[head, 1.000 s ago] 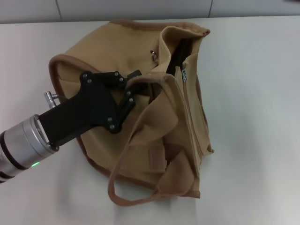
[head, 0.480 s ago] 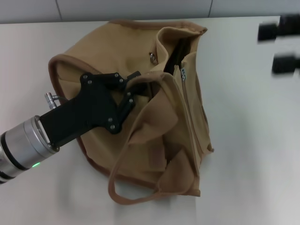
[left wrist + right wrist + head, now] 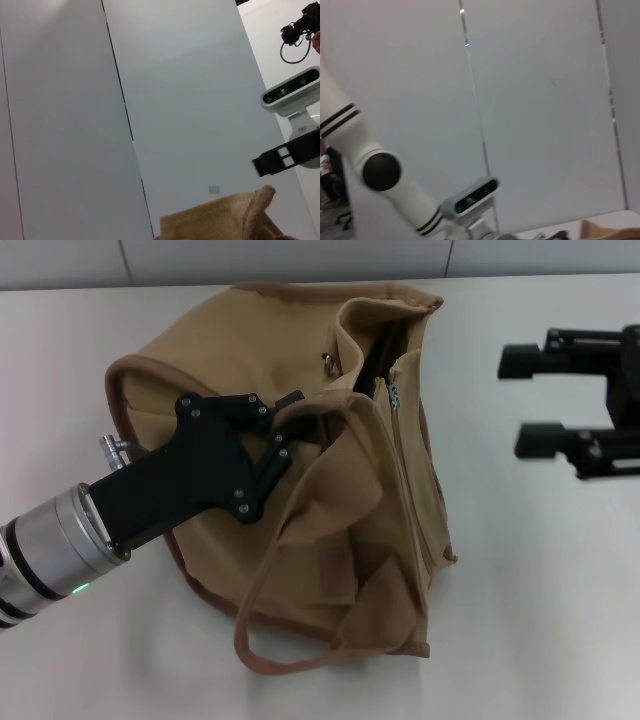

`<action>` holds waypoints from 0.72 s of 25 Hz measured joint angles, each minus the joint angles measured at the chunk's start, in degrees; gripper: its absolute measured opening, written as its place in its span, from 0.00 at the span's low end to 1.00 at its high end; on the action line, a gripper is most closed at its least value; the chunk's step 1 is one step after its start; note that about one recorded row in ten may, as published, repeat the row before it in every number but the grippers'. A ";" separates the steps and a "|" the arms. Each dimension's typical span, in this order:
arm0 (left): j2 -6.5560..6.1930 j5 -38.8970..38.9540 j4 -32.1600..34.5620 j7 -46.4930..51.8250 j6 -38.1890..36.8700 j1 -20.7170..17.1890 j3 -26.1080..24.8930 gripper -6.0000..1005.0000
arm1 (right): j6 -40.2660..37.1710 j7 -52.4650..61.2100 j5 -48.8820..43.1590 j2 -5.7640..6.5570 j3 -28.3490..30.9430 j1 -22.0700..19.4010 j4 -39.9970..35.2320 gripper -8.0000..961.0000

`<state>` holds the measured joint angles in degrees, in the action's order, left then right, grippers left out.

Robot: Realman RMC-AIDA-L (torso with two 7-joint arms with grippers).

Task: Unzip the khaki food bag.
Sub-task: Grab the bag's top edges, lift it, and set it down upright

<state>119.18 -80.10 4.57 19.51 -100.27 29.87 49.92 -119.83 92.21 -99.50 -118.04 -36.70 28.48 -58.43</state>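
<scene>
The khaki food bag [image 3: 250, 350] lies slumped on the white table [image 3: 540, 580], its top turned to the right. Its zipper runs along that top, with the metal pull [image 3: 393, 398] near the far end and a dark gap [image 3: 385, 348] open beyond it. My left gripper [image 3: 283, 430] is shut on the bag's brown-trimmed edge and holds it up. A webbing handle [image 3: 262, 650] loops loose at the near side. My right gripper [image 3: 522, 400] is open, hanging right of the bag, apart from it. The left wrist view shows bag fabric [image 3: 215, 220].
The table's far edge meets a grey wall [image 3: 300, 258]. In the left wrist view the right gripper [image 3: 280, 157] and its wrist camera [image 3: 292, 90] show above the bag. The right wrist view shows a bag corner [image 3: 612, 231] and the left arm [image 3: 395, 195].
My right gripper has come in from the right edge and moved left toward the bag's top. The left gripper and the bag have barely moved.
</scene>
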 joint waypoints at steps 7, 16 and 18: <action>0.00 0.02 -0.09 0.00 -0.20 -0.25 0.55 0.09 | 7.61 -1.55 -1.78 -0.59 -3.71 0.99 2.10 0.76; 0.00 0.03 -0.09 -0.03 -0.17 -0.41 0.71 0.09 | 10.77 -2.93 -1.52 -0.95 -7.45 3.18 5.29 0.76; 0.00 0.03 -0.09 -0.05 -0.07 -0.34 0.74 0.09 | 10.74 -2.97 -1.50 -0.96 -7.46 3.57 5.47 0.76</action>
<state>119.18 -80.06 4.48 19.47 -100.34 29.53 50.66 -109.08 89.24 -101.00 -119.00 -44.16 32.04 -52.96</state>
